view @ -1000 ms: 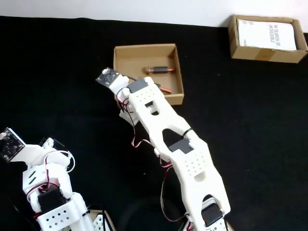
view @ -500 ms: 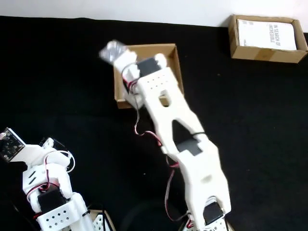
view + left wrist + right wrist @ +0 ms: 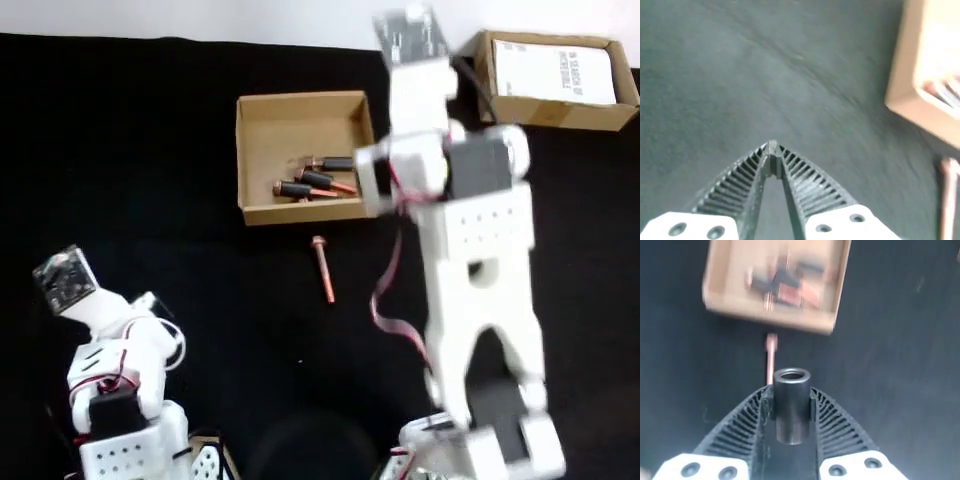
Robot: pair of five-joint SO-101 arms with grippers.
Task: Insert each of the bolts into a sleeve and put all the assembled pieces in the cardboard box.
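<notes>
Black worktop [image 3: 150, 150] took up most of the high view. The right arm [image 3: 478, 250] stood tall beside the cardboard box [image 3: 262, 135], and the left arm [image 3: 120, 390] sat folded at the near-left corner, well apart from everything. A second box [image 3: 530, 112] with a sheet of paper in it was off at the far right.

The right tool [image 3: 790, 392] was clamped around a black sleeve [image 3: 791, 412], with the open end of the sleeve pointing away from the wrist. The left tool [image 3: 772, 150] was pinched together with nothing in it, just above bare worktop.

A small bunch of assembled pieces [image 3: 318, 180] lay in the cardboard box toward its near wall. One loose copper bolt [image 3: 323, 268] lay on the worktop just outside that wall.
</notes>
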